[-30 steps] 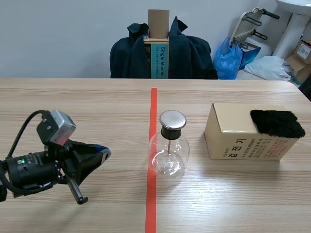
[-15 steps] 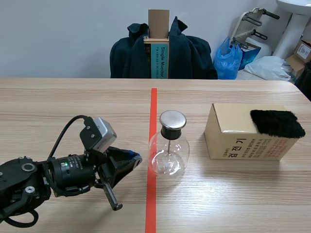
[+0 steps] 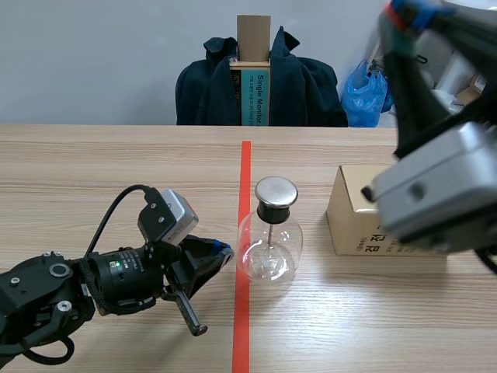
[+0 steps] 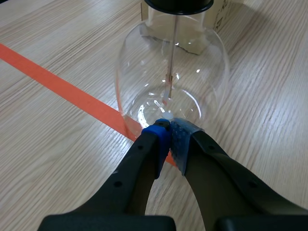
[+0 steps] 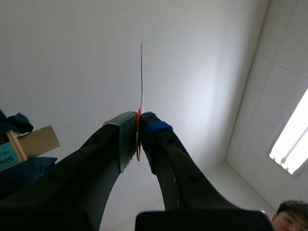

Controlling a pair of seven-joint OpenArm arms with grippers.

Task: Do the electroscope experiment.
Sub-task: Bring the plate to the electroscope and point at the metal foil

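The glass flask (image 3: 269, 250) of the electroscope stands on the tabletop (image 3: 116, 163) on the orange-red tape line, its metal cap (image 3: 276, 191) on top and a thin rod hanging inside. The left arm (image 3: 116, 281) lies low beside it. Its jaws are closed on nothing, pads together, with the tips right beside the belly of the flask (image 4: 171, 72). Whether they touch the glass cannot be told.

The right arm (image 3: 439, 183) is raised close to the scene camera and blocks the view of most of the cardboard box (image 3: 351, 221) beside the flask. Its jaws point up toward the ceiling and pinch a thin pale strip (image 5: 141, 72), which sticks straight out from between the pads. Beyond the tabletop are a chair draped with a dark jacket (image 3: 210, 89) and a blue plastic bag (image 3: 363, 92).

A second ago the left arm was well to the left of the flask, and it has since come in to the flask's side. The right arm was out of the scene view then. A black furry pad on the box showed plainly and is now hidden behind that arm. The flask and box have not shifted.
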